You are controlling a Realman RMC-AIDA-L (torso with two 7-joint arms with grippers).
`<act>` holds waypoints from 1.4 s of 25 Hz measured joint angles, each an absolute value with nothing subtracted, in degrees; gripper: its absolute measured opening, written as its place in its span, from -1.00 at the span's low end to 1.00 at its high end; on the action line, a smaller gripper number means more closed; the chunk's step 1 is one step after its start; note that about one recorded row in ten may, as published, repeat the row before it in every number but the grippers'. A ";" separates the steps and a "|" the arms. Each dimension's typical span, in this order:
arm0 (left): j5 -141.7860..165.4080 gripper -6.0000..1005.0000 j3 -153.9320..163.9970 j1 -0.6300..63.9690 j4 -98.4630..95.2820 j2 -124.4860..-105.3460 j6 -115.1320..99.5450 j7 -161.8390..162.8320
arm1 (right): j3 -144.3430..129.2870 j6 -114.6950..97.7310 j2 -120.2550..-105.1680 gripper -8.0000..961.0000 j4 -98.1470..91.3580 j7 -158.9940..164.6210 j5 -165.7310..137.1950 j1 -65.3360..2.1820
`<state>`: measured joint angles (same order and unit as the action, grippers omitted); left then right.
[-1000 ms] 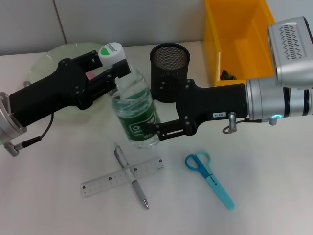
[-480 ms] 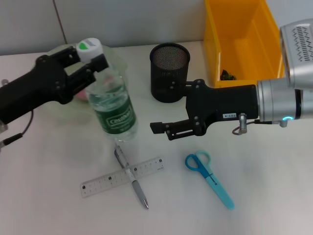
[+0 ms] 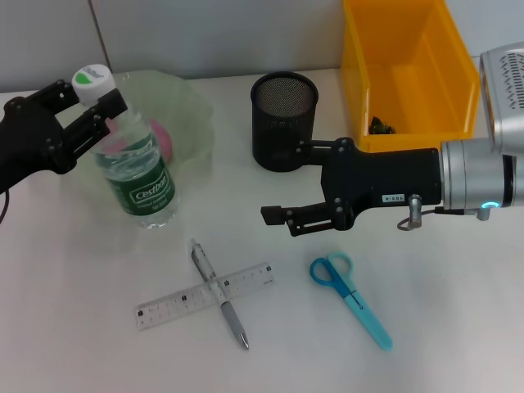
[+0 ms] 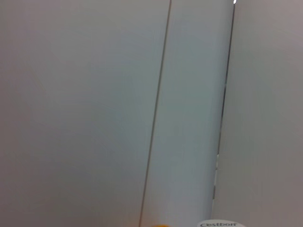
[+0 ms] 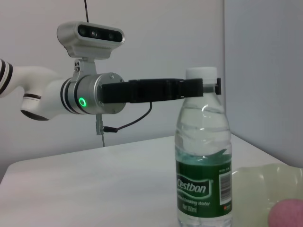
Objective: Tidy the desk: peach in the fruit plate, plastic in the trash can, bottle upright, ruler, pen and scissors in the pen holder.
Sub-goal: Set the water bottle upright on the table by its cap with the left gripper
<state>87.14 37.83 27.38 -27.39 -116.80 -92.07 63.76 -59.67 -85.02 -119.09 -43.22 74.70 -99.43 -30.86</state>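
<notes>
Desk [image 3: 458, 327] white; pale wall panels behind.

I see a white desk [image 3: 426, 344] under everything. Behind it a pale grey wall [image 3: 221, 33] carries a thin dark seam.

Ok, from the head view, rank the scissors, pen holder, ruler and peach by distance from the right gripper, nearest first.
From the right gripper:
1. Scissors, just below it toward the near edge, and pen holder, just behind it: too close to call.
2. Ruler, farther to the robot's left, under the pen.
3. Peach, farthest, in the fruit plate behind the bottle.
</notes>
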 joint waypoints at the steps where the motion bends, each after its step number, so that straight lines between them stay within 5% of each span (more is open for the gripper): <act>1: 87.14 -0.08 37.83 27.38 -27.39 -116.80 -92.07 63.76 | -59.67 -85.02 -119.09 0.73 -43.22 74.70 -99.43 -30.86; 35: 87.54 -0.06 37.78 23.46 -27.91 -116.58 -85.20 58.88 | -61.88 -81.31 -119.09 0.73 -42.43 75.85 -104.08 -32.15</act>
<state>87.55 37.78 23.46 -27.91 -116.58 -85.20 58.88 -61.88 -81.31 -119.09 -42.43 75.85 -104.09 -32.15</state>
